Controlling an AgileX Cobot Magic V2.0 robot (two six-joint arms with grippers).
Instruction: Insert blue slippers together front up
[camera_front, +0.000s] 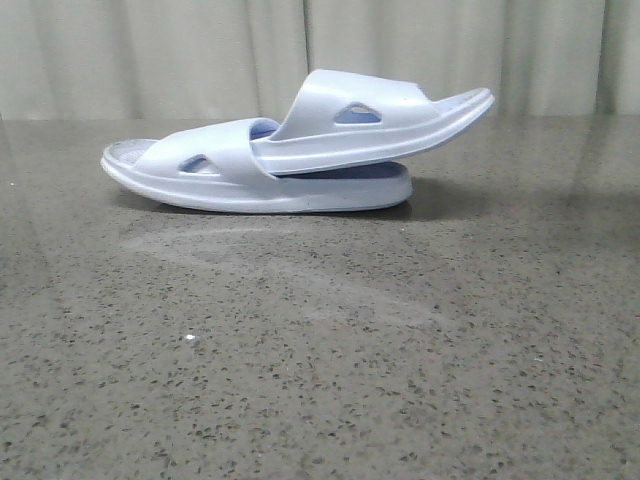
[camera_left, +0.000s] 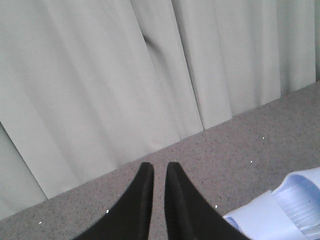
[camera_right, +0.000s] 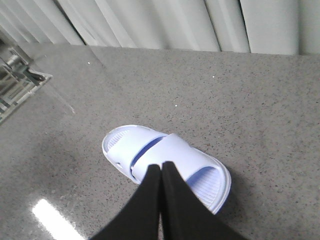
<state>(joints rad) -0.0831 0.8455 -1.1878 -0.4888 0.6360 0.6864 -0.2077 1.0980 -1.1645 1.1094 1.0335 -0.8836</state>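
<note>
Where the grey speckled surface (camera_front: 320, 360) runs back toward the pale curtain (camera_front: 200, 50), the blue slippers sit together as a pair, well back on it but a good way short of that curtain. Furthest left of the pair is the lower slipper (camera_front: 210, 180), flat on its sole with its open toe end pointing left. Its strap shows a triangular cut-out on the side. To the right, the upper slipper (camera_front: 370, 120) has one end tucked under the lower slipper's strap, and its body rises at a tilt, so its far end overhangs the lower slipper's right end without touching the surface.

In the left wrist view, the left end effector (camera_left: 159, 167) has its two dark fingers nearly together, only a thin gap between the tips, holding nothing; a corner of one slipper shows just beside it. In the right wrist view, the right end effector (camera_right: 161, 165) has its fingers pressed together, empty, hanging above the slippers, whose ridged footbed is visible beside the fingers.
</note>
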